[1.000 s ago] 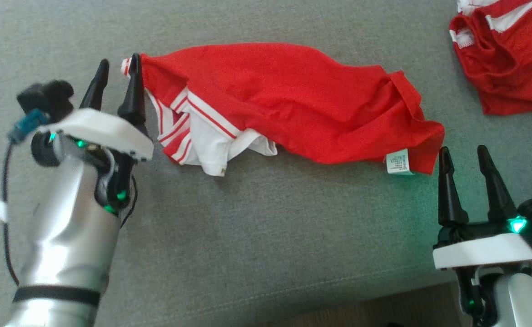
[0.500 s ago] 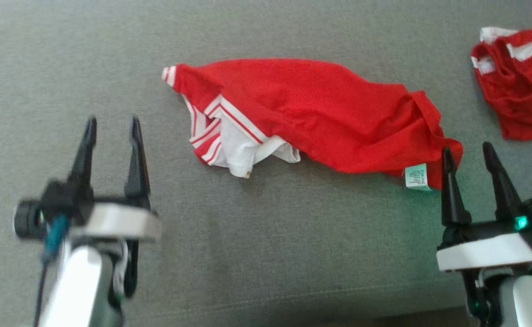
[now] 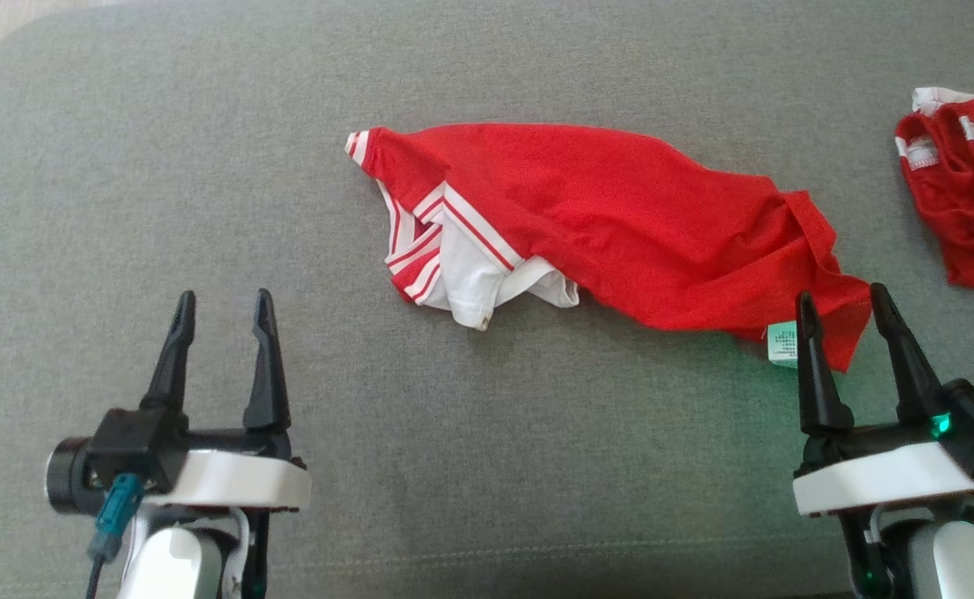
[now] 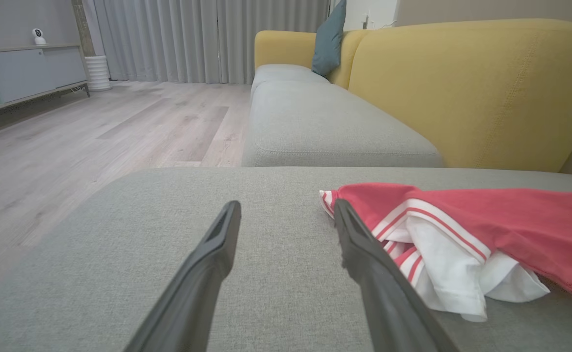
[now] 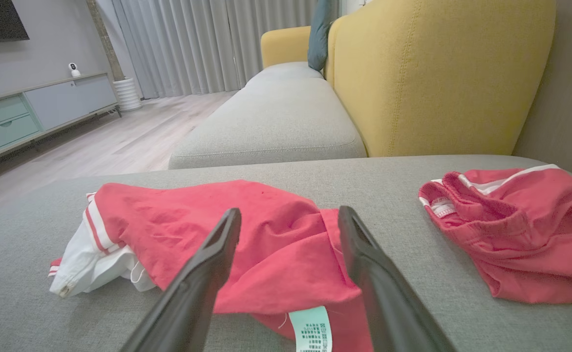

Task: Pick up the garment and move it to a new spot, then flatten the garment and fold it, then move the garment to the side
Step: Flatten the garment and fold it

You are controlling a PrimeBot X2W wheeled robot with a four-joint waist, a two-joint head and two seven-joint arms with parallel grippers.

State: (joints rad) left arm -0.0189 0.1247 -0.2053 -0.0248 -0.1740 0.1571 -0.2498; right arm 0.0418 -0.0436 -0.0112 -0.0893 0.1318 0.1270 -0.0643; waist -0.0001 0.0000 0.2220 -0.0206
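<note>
left gripper (image 3: 224,294): black tapered fingers (image 3: 267,374), white housing (image 3: 229,491), teal connector (image 3: 116,507) | right gripper (image 3: 841,291): alike, green LED (image 3: 941,424)

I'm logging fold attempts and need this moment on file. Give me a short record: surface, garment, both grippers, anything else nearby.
surface: grey sofa cushion
garment: red garment with white striped trim, rumpled, not flattened or folded
care label: at the garment's right end
left gripper: open, over bare cushion, apart from the garment
right gripper: open, fingers either side of the garment's right corner; contact unclear
other: second red garment bunched at far right, apart from the first
</note>
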